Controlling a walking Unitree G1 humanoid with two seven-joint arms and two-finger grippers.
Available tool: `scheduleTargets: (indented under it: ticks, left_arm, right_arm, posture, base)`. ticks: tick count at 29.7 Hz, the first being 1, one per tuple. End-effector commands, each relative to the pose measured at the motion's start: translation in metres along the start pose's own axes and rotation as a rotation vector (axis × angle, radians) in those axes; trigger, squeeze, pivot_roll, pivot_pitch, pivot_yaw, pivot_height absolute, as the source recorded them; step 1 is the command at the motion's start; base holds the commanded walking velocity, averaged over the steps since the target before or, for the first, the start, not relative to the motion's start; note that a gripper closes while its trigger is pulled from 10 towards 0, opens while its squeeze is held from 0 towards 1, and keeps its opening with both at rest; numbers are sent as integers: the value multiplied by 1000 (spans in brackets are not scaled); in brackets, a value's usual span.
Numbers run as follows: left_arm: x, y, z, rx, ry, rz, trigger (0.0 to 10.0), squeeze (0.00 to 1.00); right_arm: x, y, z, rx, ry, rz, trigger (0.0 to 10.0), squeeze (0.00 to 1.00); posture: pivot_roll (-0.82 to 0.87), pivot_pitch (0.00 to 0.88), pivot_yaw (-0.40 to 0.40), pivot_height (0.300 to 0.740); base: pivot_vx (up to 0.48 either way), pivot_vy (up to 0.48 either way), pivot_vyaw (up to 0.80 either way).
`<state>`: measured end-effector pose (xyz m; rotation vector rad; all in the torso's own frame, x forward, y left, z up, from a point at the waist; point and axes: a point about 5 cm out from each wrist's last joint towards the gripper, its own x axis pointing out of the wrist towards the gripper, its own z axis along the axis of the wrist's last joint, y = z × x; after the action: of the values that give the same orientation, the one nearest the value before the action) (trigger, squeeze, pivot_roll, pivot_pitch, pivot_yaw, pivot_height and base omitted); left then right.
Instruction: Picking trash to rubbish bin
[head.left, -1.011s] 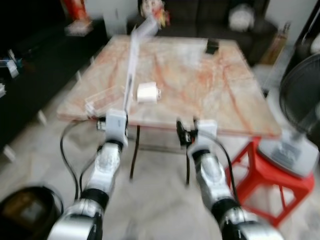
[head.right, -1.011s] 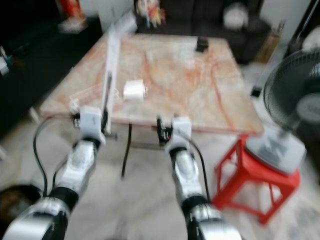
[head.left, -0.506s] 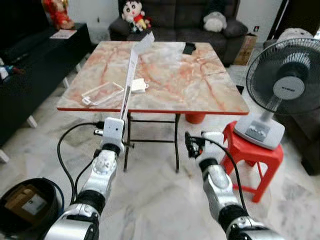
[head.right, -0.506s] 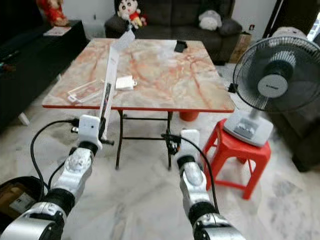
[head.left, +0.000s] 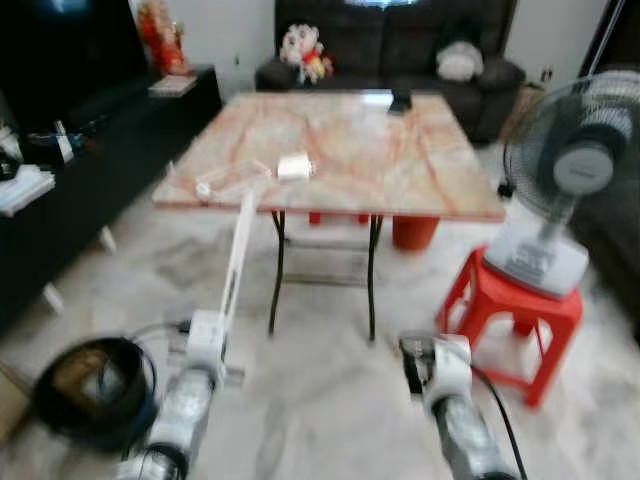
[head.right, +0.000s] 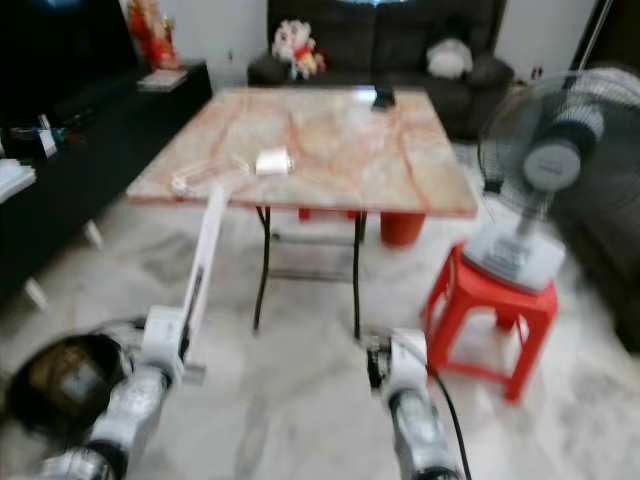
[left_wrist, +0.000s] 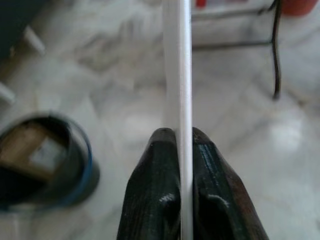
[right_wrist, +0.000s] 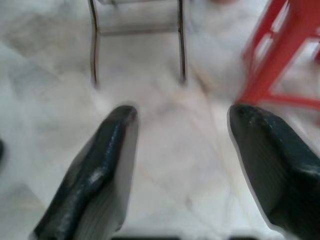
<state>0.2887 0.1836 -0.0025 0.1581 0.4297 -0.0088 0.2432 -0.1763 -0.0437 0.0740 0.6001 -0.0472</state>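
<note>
Left tool (left_wrist: 179, 150) is clamped tight on a long white strip (head.left: 238, 240), prob. flat card or plastic trash seen edge-on in the left wrist view, fingers (left_wrist: 155, 200) pressed against both faces w/ no gap. In the head views the strip stands up from the tool toward 12 o'clock, its top overlapping the near edge of the marble counter (head.left: 400, 150); I judge that's overlap only, not contact.

Rubbish bin (head.left: 95, 395), dark and round, sits on the floor at about 9 o'clock of the left tool, near but apart. Something brownish lies inside, too blurred to name.

Progress, as a judgement: pick is done, strip is in hand; carry to the bin is nearly done; drop is left. Tool needs to swing over the bin mouth and let go. More bits lie on the counter: a small white packet (head.left: 294, 166) and a clear wrapper-like piece (head.left: 225, 182), so likely more trips.

Right tool (right_wrist: 182, 150) hangs low at approx. 3 o'clock of the left one, fingers spread wide, holding nothing.

Views differ: left wrist view gives the grip and the bin's blue-ish rim, sharp enough. Right wrist view shows floor, counter legs and a leg of the red stool (head.left: 515, 305). Head views, blurred, give the room: fan (head.left: 575, 170) on the stool, sofa (head.left: 390, 40) at 12 o'clock.
</note>
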Motion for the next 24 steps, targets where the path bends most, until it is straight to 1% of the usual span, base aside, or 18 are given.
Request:
scheduleTargets:
  ticks: [1, 3, 4, 5, 8, 11, 12, 13, 14, 15, 16, 17, 19, 23, 24]
  left_arm:
    - [1, 3, -1, -1, 25, 6, 10000, 0]
    - [1, 3, -2, -2, 31, 6, 10000, 0]
    - [-2, 6, -10, -8, 67, 10, 10000, 0]
    - [-7, 10, -23, -27, 128, 18, 10000, 0]
    - [-14, 13, -40, -57, 204, 26, 10000, 0]
    - [-22, 12, -57, -43, 284, 27, 10000, 0]
    - [-28, 12, -68, -39, 335, 27, 10000, 0]
    - [-28, 12, -68, -39, 335, 27, 10000, 0]
    - [-32, 11, -75, -36, 370, 29, 10000, 0]
    - [-34, 10, -79, -46, 389, 29, 10000, 0]
    - [-36, 9, -81, -60, 396, 30, 10000, 0]
    - [-36, 7, -82, -104, 397, 37, 10000, 0]
    - [-36, 6, -82, -132, 392, 43, 10000, 0]
    - [-36, 7, -82, -131, 397, 41, 10000, 0]
    - [-37, 9, -83, -134, 409, 50, 10000, 0]
  right_arm:
    - [-1, 2, -4, 1, 30, 2, 10000, 0]
    - [-1, 2, -6, 1, 36, 1, 10000, 0]
    - [-3, 1, -12, -1, 61, 1, 10000, 0]
    - [-8, 1, -24, -4, 106, 1, 10000, 0]
    - [-13, -1, -39, -3, 169, -5, 10000, 0]
    - [-21, -2, -56, -5, 252, -11, 10000, 0]
    - [-25, -2, -65, -15, 293, -17, 10000, 0]
    - [-25, -2, -65, -15, 293, -17, 10000, 0]
    - [-28, -3, -71, -23, 328, -19, 10000, 0]
    - [-29, -2, -73, -28, 334, -16, 10000, 0]
    - [-30, -1, -74, -22, 337, -11, 10000, 0]
    - [-30, 0, -75, -15, 336, -6, 10000, 0]
    - [-30, 0, -75, -16, 337, -3, 10000, 0]
    - [-31, 0, -76, -36, 346, 6, 10000, 0]
    - [-31, 0, -76, -53, 345, 11, 10000, 0]
  posture:
    - [8, 1, -16, 740]
    - [8, 1, -16, 740]
    - [11, 5, -17, 740]
    - [11, 5, -17, 740]
    - [11, 6, -18, 740]
    - [16, 5, -21, 740]
    - [16, 5, -21, 740]
    - [16, 5, -21, 740]
    - [16, 5, -21, 740]
    - [16, 5, -21, 740]
    - [16, 5, -21, 740]
    - [10, 7, -18, 740]
    - [10, 7, -18, 740]
    - [11, 11, -20, 740]
    - [10, 9, -20, 740]
  base:
    - [0, 0, 0]
    - [0, 0, 0]
    - [0, 0, 0]
    - [0, 0, 0]
    - [0, 0, 0]
    - [0, 0, 0]
    - [0, 0, 0]
    - [0, 0, 0]
    - [0, 0, 0]
    - [0, 0, 0]
    - [0, 0, 0]
    - [0, 0, 0]
    - [0, 0, 0]
    - [0, 0, 0]
    - [0, 0, 800]
